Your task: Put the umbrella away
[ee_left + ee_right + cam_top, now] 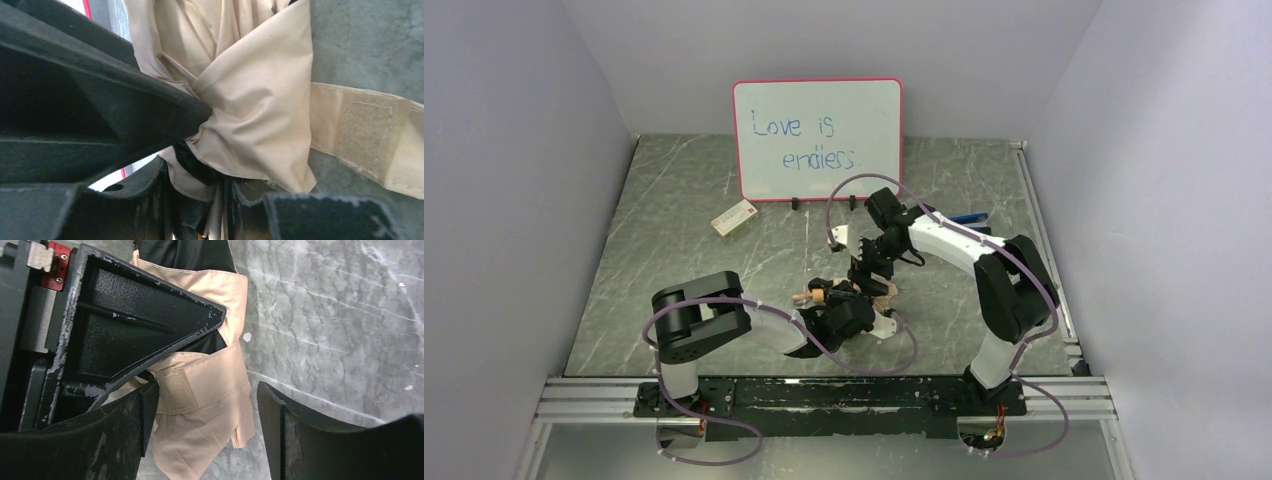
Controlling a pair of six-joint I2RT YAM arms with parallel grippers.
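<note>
The umbrella (880, 292) lies folded as a small tan-and-black bundle at the table's middle, its pale handle (808, 296) pointing left. My left gripper (852, 312) is shut on the bundle; in the left wrist view tan fabric (250, 100) and black lining are pinched between its fingers (225, 200). A tan strap with a velcro patch (370, 135) trails to the right. My right gripper (871, 268) hangs over the bundle from behind. In the right wrist view it (205, 430) stands open astride a tan flap, the velcro strap (175, 392) beside its left finger.
A whiteboard (817, 138) with blue writing stands at the back. A small white-red box (734, 217) lies to its lower left. A blue-black clip tool (969, 217) lies behind the right arm. Grey walls close in three sides; a metal rail (824, 395) runs along the near edge.
</note>
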